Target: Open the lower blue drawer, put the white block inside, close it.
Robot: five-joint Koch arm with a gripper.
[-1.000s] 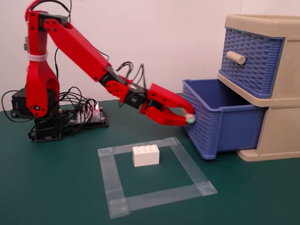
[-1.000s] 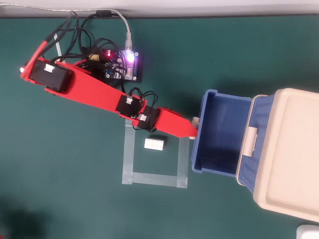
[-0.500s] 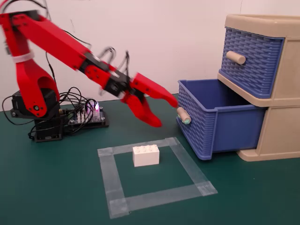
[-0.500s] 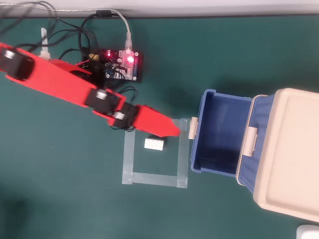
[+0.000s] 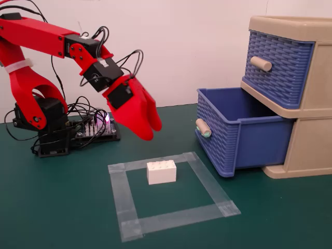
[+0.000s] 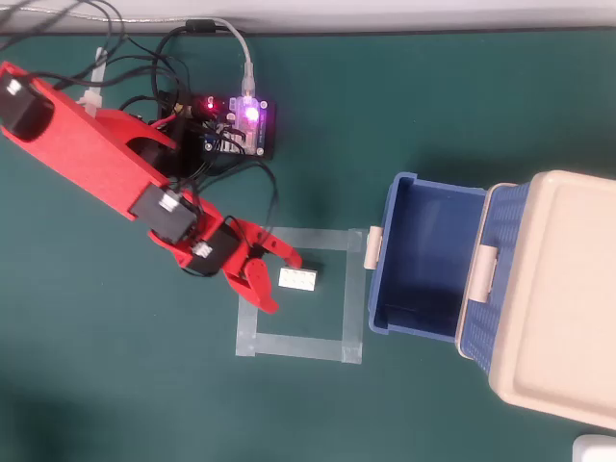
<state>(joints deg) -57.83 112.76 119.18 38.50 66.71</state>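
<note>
The lower blue drawer [image 5: 244, 136] [image 6: 381, 294] stands pulled out of the beige cabinet, and its inside looks empty from overhead. Its beige handle [image 5: 203, 127] [image 6: 371, 248] with mint-green tips faces the arm. The white block [image 5: 161, 172] [image 6: 299, 279], studs up, rests on the green table inside a square of clear tape. My red gripper [image 5: 151, 130] [image 6: 284, 284] hangs open above the table, just left of the block in the overhead view. Its fingers spread toward the block, and nothing is held between them.
The tape square [image 5: 124, 202] [image 6: 352, 300] frames the block. The beige cabinet [image 5: 313, 106] [image 6: 563, 308] on the right also carries an upper blue drawer [image 5: 277, 65], which is shut. A lit electronics board [image 5: 96, 127] [image 6: 241, 125] with cables sits by the arm's base.
My gripper let go of the drawer handle, swung left and up away from the drawer, and now hangs open over the block's left side. The drawer stays pulled out.
</note>
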